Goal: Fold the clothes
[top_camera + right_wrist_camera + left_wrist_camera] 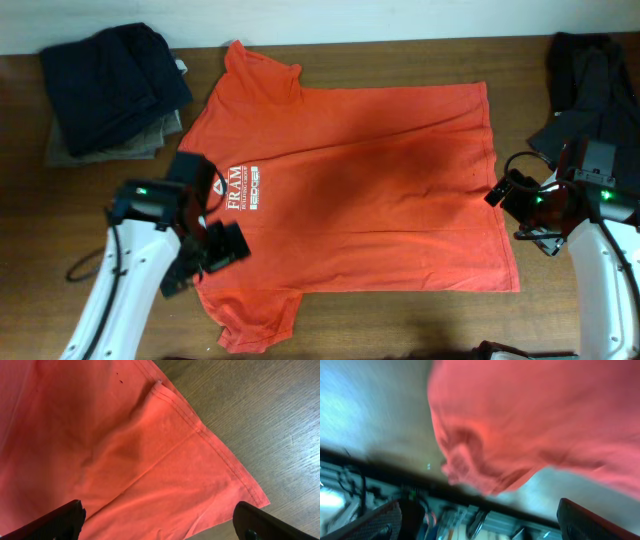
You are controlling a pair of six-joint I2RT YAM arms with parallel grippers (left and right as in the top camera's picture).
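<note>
Item one: red-orange T-shirt (350, 190), short-sleeved, spread flat and chest-up across the middle of the wooden table (400, 330); neck end toward 9 o'clock, hem toward 3 o'clock, one sleeve (240, 60) at 11 o'clock, the other (255, 320) at 7 o'clock. White lettering (245, 187) on the chest, near the 9 o'clock side. Shallow creases run across the body; a darker shaded patch sits at centre. Item two: left gripper (222, 250), at 8 o'clock, over the shirt's shoulder area just below the lettering; jaws spread wide, nothing between them. Its wrist view is blurred and shows a rumpled edge of red cloth against the table; contact with the cloth cannot be told. Item three: right gripper (510, 212), at 3 o'clock, just beside the hem edge; jaws spread wide, nothing between them. Its wrist view shows both fingers (55, 520) low in frame and, beyond them, a stitched hem corner lying flat on the wood grain. Item four: pile of dark folded clothes (115, 80) at 10 o'clock, apart from the shirt, resting on a khaki garment (135, 148). Item five: dark garment heap (590, 75) at 2 o'clock, beside the right arm. Item six: thin black cable (85, 265) looped above the table at 8 o'clock, on the left arm.
</note>
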